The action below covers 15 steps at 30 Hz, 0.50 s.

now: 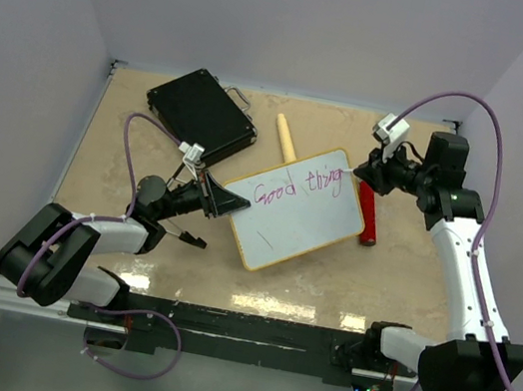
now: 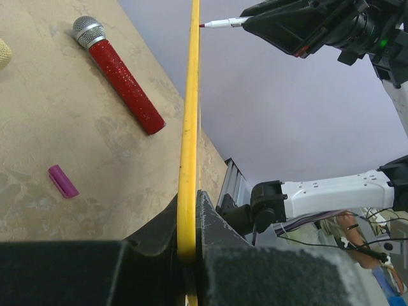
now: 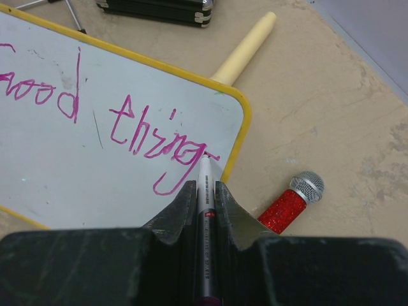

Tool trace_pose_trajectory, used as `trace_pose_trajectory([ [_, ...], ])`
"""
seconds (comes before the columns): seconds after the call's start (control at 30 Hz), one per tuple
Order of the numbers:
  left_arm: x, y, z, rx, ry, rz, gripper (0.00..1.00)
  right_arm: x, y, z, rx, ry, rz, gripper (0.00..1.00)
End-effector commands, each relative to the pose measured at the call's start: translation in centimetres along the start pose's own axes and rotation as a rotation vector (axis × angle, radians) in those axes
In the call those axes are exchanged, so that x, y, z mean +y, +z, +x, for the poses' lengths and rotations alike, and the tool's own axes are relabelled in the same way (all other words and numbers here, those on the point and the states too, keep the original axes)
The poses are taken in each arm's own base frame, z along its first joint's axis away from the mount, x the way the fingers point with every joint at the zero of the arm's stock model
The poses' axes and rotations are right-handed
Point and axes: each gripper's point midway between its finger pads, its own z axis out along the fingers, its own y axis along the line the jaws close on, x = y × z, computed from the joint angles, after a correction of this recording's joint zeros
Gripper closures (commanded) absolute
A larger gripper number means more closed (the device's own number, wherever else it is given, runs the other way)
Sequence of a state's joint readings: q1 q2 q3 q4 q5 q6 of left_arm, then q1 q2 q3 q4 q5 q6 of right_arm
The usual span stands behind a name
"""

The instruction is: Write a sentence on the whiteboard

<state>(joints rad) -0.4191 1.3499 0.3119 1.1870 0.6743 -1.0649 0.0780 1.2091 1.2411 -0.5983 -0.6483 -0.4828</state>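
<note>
The whiteboard [image 1: 296,220], white with a thin yellow frame, is held tilted above mid-table. Magenta words "Good thing" [image 1: 293,187] run along its top; they also show in the right wrist view [image 3: 95,108]. My left gripper [image 1: 223,203] is shut on the board's left yellow edge [image 2: 187,191], seen edge-on in the left wrist view. My right gripper [image 1: 365,171] is shut on a white marker [image 3: 205,210]. The marker's tip touches the board at the tail of the "g", near the top right corner.
A red glitter microphone [image 1: 369,214] lies just right of the board. A cream cylinder [image 1: 286,137] lies behind it. A black case [image 1: 201,112] sits at the back left. A magenta marker cap [image 2: 63,181] lies on the table.
</note>
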Motion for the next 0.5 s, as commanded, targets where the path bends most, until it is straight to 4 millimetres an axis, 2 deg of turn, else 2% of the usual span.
trace_pose_trajectory([
  [0.0, -3.7, 0.2, -2.5, -0.082, 0.1, 0.132, 1.0, -0.3, -0.1, 0.5, 0.019, -0.015, 0.011, 1.0],
  [0.47, -3.8, 0.2, -2.5, -0.083, 0.101, 0.134, 1.0, -0.8, -0.9, 1.7, 0.071, -0.011, 0.077, 1.0],
])
